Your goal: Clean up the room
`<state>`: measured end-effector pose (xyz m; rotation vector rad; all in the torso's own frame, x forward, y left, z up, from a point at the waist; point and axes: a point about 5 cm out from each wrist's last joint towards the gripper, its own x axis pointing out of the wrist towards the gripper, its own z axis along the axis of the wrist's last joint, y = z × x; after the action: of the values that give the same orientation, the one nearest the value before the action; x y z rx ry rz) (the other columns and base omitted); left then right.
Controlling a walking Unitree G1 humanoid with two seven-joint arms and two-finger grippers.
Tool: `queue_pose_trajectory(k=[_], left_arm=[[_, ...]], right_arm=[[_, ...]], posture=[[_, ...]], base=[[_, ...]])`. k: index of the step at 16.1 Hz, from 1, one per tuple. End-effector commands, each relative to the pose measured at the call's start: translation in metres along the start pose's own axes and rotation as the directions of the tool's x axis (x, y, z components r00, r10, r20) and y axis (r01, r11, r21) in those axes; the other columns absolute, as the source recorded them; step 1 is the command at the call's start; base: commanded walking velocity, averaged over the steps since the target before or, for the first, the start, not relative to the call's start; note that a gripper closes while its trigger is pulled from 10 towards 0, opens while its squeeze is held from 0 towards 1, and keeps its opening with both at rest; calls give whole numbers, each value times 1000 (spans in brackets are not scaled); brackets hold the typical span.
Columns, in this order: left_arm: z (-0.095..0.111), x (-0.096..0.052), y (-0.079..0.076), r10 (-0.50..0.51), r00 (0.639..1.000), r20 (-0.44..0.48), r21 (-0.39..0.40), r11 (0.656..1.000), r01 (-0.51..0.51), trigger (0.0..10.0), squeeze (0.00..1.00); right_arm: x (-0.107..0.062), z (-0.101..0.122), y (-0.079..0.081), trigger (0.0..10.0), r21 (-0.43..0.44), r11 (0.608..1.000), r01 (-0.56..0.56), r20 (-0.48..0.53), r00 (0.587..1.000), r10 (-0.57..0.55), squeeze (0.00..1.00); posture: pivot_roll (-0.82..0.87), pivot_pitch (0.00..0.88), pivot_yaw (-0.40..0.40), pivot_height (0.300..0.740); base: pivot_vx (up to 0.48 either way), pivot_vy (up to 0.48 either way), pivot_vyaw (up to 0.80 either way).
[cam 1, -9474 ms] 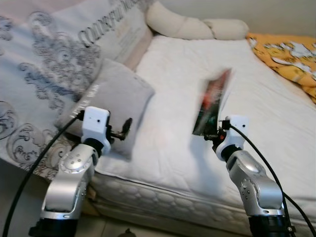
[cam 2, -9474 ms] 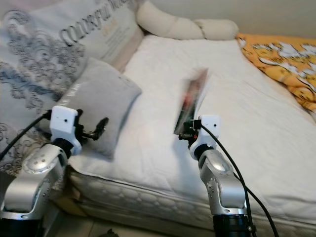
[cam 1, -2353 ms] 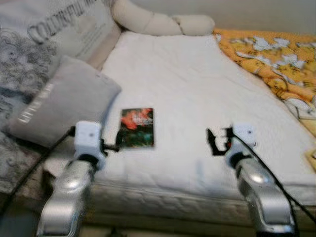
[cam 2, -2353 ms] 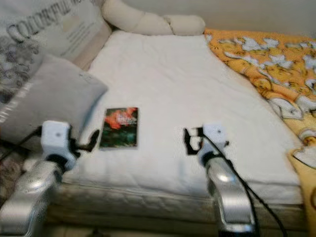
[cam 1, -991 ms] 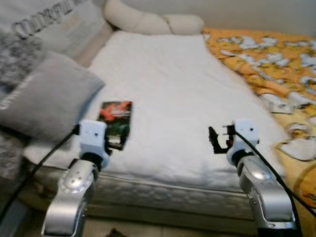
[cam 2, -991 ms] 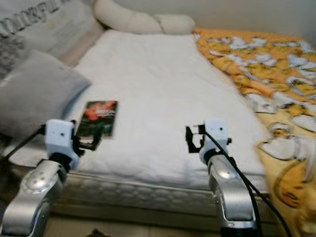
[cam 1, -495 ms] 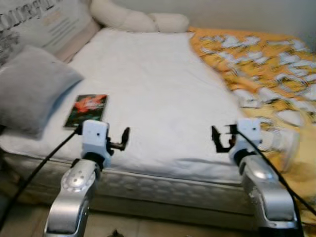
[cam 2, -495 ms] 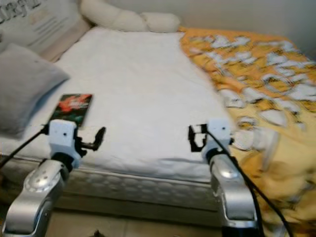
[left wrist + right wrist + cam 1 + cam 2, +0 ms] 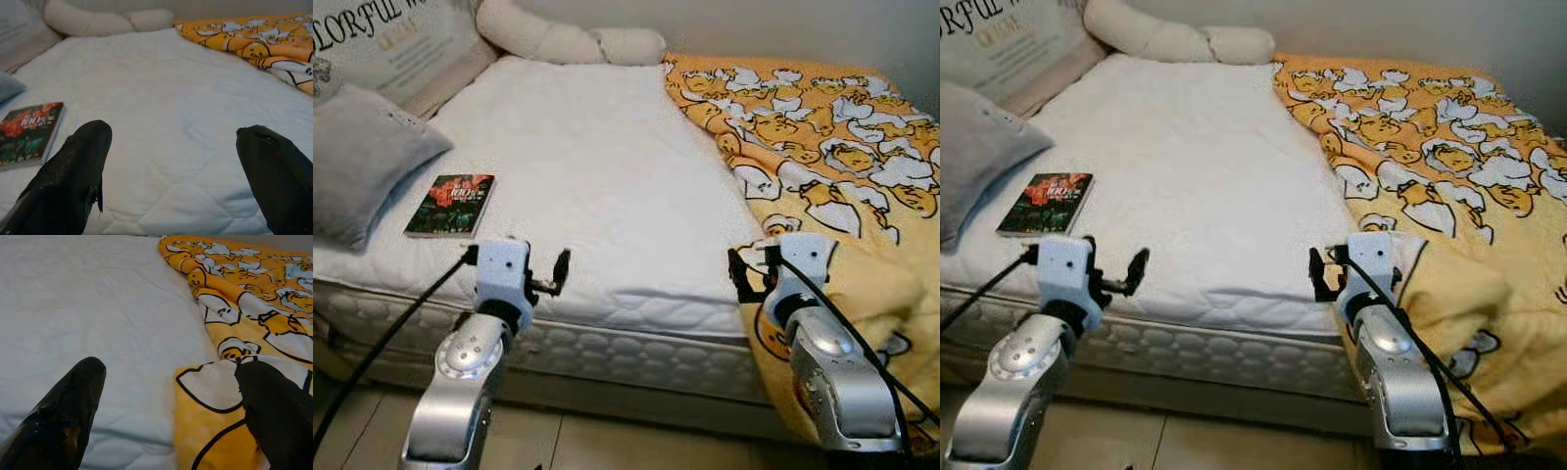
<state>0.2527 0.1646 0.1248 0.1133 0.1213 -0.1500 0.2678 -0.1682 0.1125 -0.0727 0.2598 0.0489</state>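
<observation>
A book [image 9: 450, 204] with a red and dark cover lies flat on the white mattress [image 9: 597, 147], near its front left edge and next to a grey pillow [image 9: 357, 166]. An orange cartoon-print blanket [image 9: 822, 137] covers the bed's right side and hangs over the front edge. My left gripper [image 9: 560, 271] hovers open before the mattress edge, right of the book [image 9: 29, 131]. My right gripper [image 9: 738, 274] is open too, at the blanket's hanging corner [image 9: 215, 396]. Both hold nothing.
A long cream bolster [image 9: 568, 41] lies along the head of the bed, and a large printed cushion [image 9: 382, 39] leans at the back left. The quilted mattress side [image 9: 636, 348] faces me, with tiled floor [image 9: 607, 441] below.
My view has swung right along the bed, bringing the orange blanket in. The book, held up in my right gripper 9.5 s ago, has since lain on the mattress.
</observation>
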Motion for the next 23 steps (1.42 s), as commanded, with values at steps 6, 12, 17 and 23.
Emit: queue_pose_trajectory(k=[6, 12, 17, 23], left_arm=[[-1, -3, 8, 16, 1000, 0, 0, 1000, -16, 10000, 792], [1, -1, 12, 10, 1000, 5, 10, 1000, -10, 10000, 796], [1, -1, 11, -1, 1000, 4, 12, 1000, 1, 10000, 792], [-2, -3, 10, -8, 1000, -5, 10, 1000, 8, 10000, 792]], right_arm=[[1, 1, 6, 10000, 40, 999, -31, -13, 999, 32, 0], [2, -4, 17, 10000, -4, 996, -87, -28, 996, 87, 0], [3, -5, 17, 10000, -4, 995, -95, -35, 995, 95, 0], [5, -5, 17, 10000, -30, 994, -108, -43, 993, 106, 0]], posture=[[0, 0, -16, 740], [8, 0, -11, 740], [10, 0, -9, 740], [9, 0, -7, 740]], base=[[182, 0, -240], [294, 0, 0], [302, 0, -411], [303, 0, 0]])
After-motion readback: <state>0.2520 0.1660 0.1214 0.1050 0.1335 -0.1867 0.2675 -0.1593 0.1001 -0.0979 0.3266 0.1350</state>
